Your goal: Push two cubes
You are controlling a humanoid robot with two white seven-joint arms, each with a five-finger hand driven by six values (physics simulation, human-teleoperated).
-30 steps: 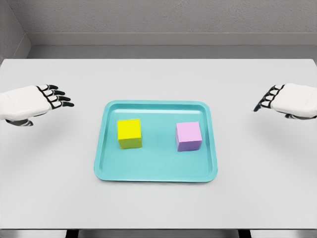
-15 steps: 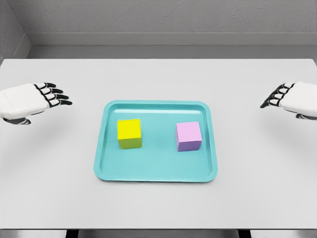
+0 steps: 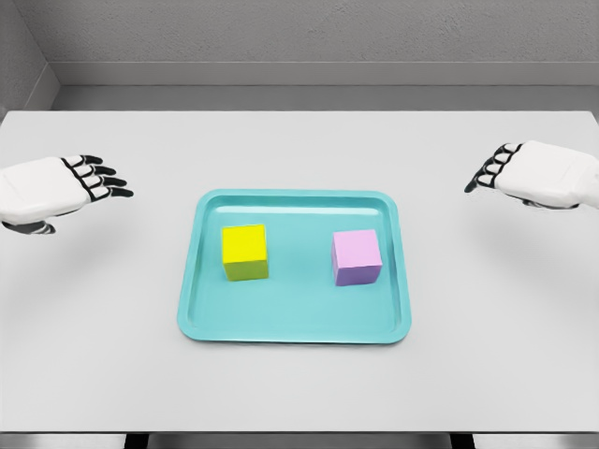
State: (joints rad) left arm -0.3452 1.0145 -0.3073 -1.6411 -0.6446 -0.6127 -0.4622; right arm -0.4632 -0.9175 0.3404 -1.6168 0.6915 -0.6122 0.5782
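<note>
While both cubes sit inside the tray [image 3: 192, 309], each robot hand [image 3: 56, 190] [image 3: 538, 174] hovers spread outside its rim.

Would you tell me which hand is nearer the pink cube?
Right. The right hand hovers off the tray, up and right of the pink cube; the left hand is far left, beyond the yellow cube.

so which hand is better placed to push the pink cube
Right. The right hand hangs open off the tray's right side, where the pink cube sits. The left hand has the yellow cube in between.
</note>
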